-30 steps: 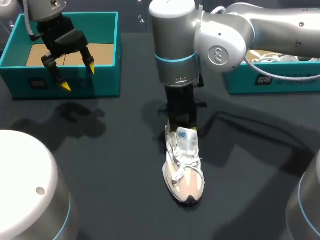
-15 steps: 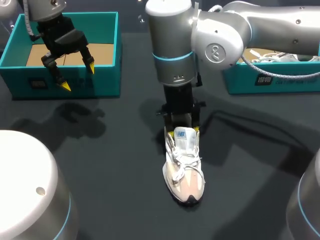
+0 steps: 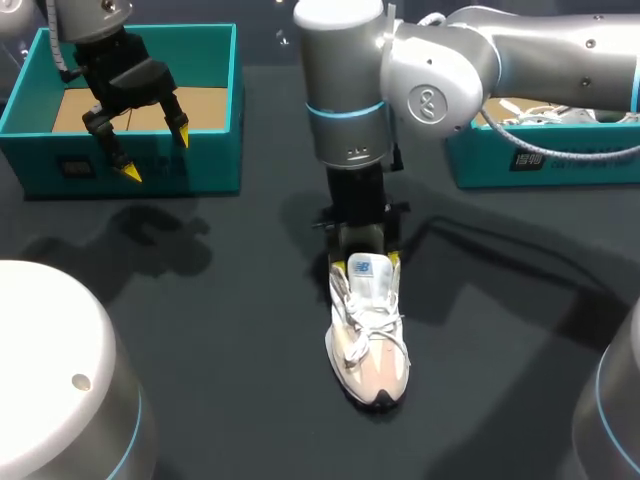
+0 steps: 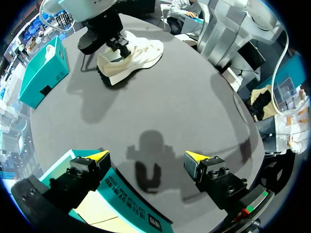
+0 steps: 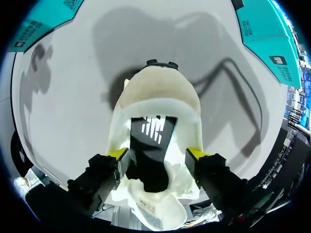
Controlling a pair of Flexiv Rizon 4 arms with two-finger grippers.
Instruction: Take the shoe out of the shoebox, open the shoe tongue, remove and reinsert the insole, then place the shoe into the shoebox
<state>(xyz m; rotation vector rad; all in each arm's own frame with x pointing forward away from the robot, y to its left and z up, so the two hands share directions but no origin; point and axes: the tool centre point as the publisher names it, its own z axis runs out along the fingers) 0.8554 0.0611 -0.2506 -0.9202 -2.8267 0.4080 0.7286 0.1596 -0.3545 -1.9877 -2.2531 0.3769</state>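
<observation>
A white and beige shoe [image 3: 368,340] lies on the dark table, toe toward the front edge. My right gripper [image 3: 364,258] stands straight down over its heel end, open, one yellow tip on each side of the raised tongue [image 3: 366,275]. In the right wrist view the shoe [image 5: 158,94] sits between the fingers [image 5: 118,153], and the black insole [image 5: 153,145] shows inside the opening. My left gripper [image 3: 150,145] hangs open and empty over the teal shoebox [image 3: 215,60] at the back left. From the left wrist view the shoe [image 4: 136,51] lies far ahead of my left gripper [image 4: 148,156].
A second teal box [image 3: 540,160] with white laces and another shoe in it stands at the back right, behind my right arm. It also shows in the left wrist view as a teal box [image 4: 41,73] beside the shoe.
My right gripper's fingers have spread apart around the shoe's heel end, so both yellow tips now show beside the tongue. The shoe and the left arm have not moved.
</observation>
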